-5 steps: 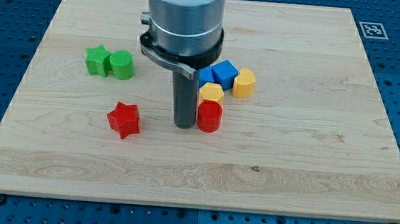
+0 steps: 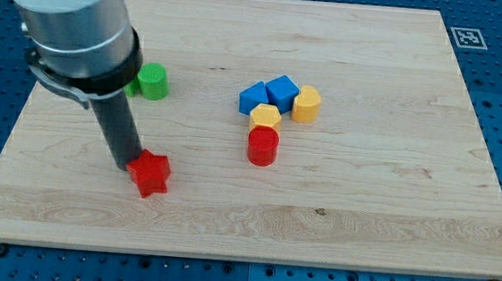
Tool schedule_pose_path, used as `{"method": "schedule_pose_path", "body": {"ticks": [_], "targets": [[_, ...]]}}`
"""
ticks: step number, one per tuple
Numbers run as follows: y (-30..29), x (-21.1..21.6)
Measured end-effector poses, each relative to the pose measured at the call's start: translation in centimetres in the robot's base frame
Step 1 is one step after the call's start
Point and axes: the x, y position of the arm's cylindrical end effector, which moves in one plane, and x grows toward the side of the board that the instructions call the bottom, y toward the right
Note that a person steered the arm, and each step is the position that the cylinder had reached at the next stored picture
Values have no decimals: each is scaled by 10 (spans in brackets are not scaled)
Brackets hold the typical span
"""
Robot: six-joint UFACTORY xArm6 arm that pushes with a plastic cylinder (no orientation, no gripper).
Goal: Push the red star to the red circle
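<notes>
**Tip at the red star**

Wooden board [image 2: 389,214] carried the red star [image 2: 151,173], with my tip [image 2: 131,164] touching it at ten o'clock; no fingers existed to clench. Red circle [image 2: 262,146] stood well apart at two o'clock.

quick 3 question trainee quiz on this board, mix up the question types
1. True or false: my tip is at the view's left of the red star, right against it.
2. Multiple choice: which block sits directly above the red circle in the view? A) a green block B) a yellow block C) a blue block
3. Fill in: to reach the red circle, the red star must travel toward the view's ____.

Key:
1. True; the rod meets the star's upper left edge.
2. B; the yellow block touches the red circle from above.
3. Right, and a little toward the view's top.
</notes>
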Motion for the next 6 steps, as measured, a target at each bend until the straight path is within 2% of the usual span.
{"method": "schedule_pose_path", "body": {"ticks": [1, 2, 3, 5, 6], "targets": [[-3, 3], [-51, 10], [-46, 31], [89, 18], [84, 18]]}}
